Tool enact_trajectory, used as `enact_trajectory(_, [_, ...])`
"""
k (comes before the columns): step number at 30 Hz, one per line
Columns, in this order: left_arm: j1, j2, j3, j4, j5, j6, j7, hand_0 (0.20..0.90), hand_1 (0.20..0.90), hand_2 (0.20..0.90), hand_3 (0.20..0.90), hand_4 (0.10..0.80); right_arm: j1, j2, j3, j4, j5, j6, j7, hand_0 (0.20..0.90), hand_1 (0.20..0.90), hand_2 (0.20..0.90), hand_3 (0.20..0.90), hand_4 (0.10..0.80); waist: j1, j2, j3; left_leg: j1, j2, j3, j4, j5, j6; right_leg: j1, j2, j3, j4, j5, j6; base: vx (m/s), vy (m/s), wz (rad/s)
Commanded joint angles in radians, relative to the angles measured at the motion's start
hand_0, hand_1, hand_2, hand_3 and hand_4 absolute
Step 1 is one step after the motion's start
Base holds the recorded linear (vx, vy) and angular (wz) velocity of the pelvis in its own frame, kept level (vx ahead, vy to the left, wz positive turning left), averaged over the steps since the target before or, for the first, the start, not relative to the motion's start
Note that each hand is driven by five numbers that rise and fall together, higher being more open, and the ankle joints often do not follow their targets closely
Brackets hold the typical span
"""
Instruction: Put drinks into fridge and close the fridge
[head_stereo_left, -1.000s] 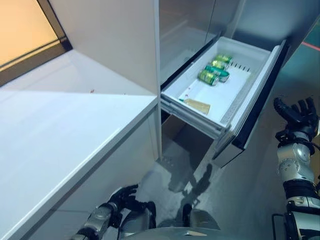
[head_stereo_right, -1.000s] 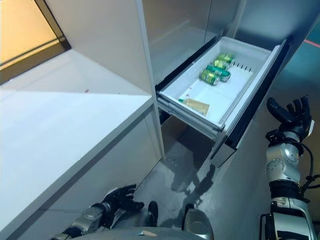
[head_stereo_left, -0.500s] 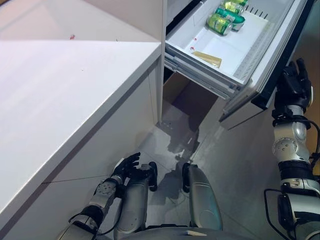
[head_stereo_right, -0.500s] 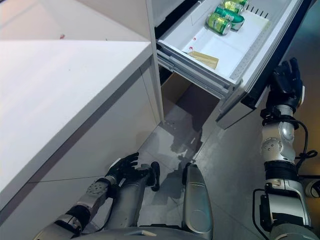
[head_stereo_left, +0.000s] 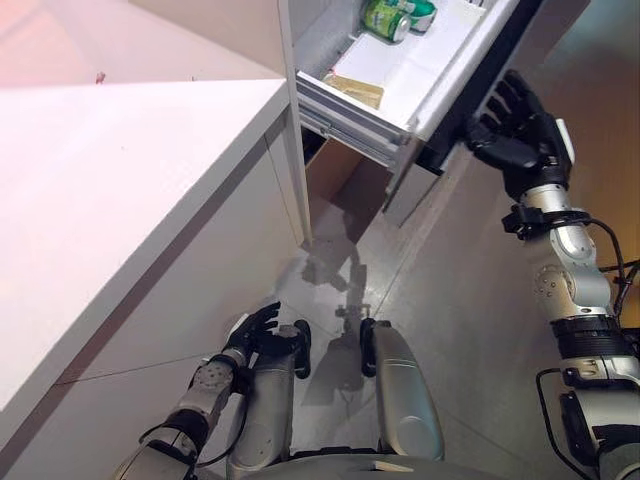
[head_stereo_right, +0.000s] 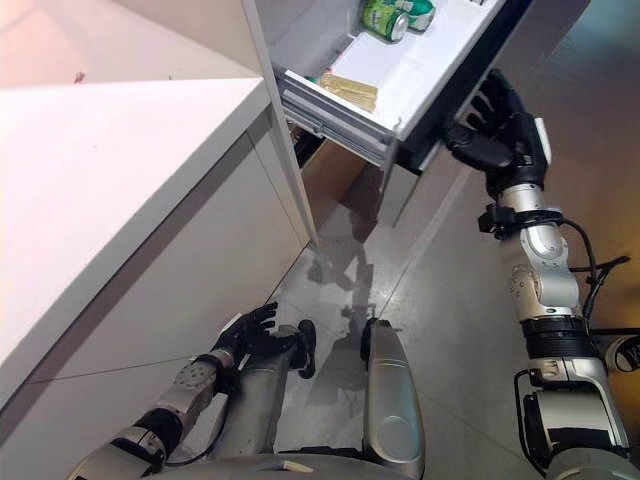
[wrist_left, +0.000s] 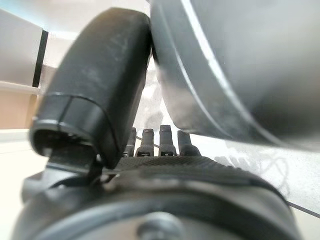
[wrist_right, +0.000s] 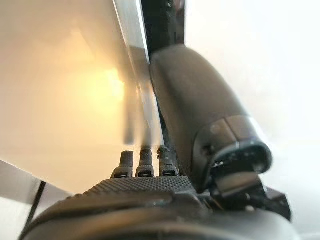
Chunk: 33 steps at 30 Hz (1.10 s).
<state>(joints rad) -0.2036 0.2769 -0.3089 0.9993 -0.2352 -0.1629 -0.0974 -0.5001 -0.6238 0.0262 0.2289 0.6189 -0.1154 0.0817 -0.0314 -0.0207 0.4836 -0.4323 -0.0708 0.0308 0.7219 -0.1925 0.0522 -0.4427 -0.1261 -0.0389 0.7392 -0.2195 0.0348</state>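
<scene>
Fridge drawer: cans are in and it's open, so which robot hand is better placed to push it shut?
Right. The right robot hand is at the drawer front, fingers straight. The left robot hand hangs low, away from the drawer.

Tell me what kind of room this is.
Most likely a kitchen: a white counter stands beside a fridge whose pull-out drawer is open, with green drink cans lying inside. The right hand is at the drawer's front.
</scene>
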Motion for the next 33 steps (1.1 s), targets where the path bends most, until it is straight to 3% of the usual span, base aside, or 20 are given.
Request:
enact_trajectory(1, [0.180,0.027,-0.041,-0.011,0.064,-0.001,-0.001,0.900,0.900,0.900,0.900,0.800,-0.219,0.051,0.155,-0.319,-0.051,-0.103,0.228,0.900,0.900,0.900,0.900,0.800,0.098,-0.016,-0.082,0.095,-0.048,-0.001,-0.034,-0.086,0.057,0.084,0.007,-0.002,-0.094,0.089,-0.024,0.019,0.023,0.07])
enact_trajectory(9, [0.187,0.063,-0.013,0.006,0.070,0.010,-0.010,0.900,0.900,0.900,0.900,0.800,-0.209,0.052,0.123,-0.321,-0.048,-0.113,0.120,0.900,0.900,0.900,0.900,0.800,0.103,-0.017,-0.140,0.214,-0.037,-0.019,-0.232,-0.009,0.040,0.192,-0.012,-0.021,-0.271,0.151,0.019,0.012,-0.027,0.14])
enact_trajectory(14, [0.182,0.063,-0.016,0.009,0.078,0.018,-0.017,0.900,0.900,0.900,0.900,0.800,-0.202,0.045,0.099,-0.302,-0.071,-0.139,0.060,0.900,0.900,0.900,0.900,0.800,0.099,-0.017,-0.179,0.286,-0.027,-0.029,-0.357,0.040,0.023,0.263,-0.004,-0.040,-0.394,0.177,0.024,-0.030,-0.066,0.11])
enact_trajectory(18, [0.193,0.050,-0.017,0.015,0.082,0.013,-0.017,0.900,0.900,0.900,0.900,0.800,-0.194,0.019,0.060,-0.297,-0.178,-0.178,-0.077,0.900,0.900,0.900,0.900,0.800,0.093,-0.022,-0.216,0.337,-0.017,-0.020,-0.440,0.067,0.008,0.322,0.012,-0.054,-0.489,0.194,0.023,-0.034,-0.069,0.06])
enact_trajectory(26, [0.222,0.015,0.012,0.054,0.077,0.012,0.005,0.900,0.900,0.900,0.900,0.800,-0.108,-0.159,-0.050,-0.461,-0.668,-0.229,-0.428,0.900,0.900,0.900,0.900,0.800,0.060,-0.030,-0.299,0.436,0.021,0.005,-0.617,0.120,-0.026,0.426,0.059,-0.053,-0.657,0.223,0.017,-0.045,-0.078,-0.04])
enact_trajectory(33, [0.224,0.003,0.049,0.097,0.075,0.025,0.015,0.900,0.900,0.900,0.900,0.800,-0.063,-0.246,-0.086,-0.483,-0.632,-0.176,-0.495,0.900,0.900,0.900,0.900,0.800,0.041,-0.041,-0.366,0.475,0.056,0.044,-0.706,0.151,-0.058,0.469,0.089,-0.062,-0.763,0.251,0.014,-0.085,-0.106,-0.10])
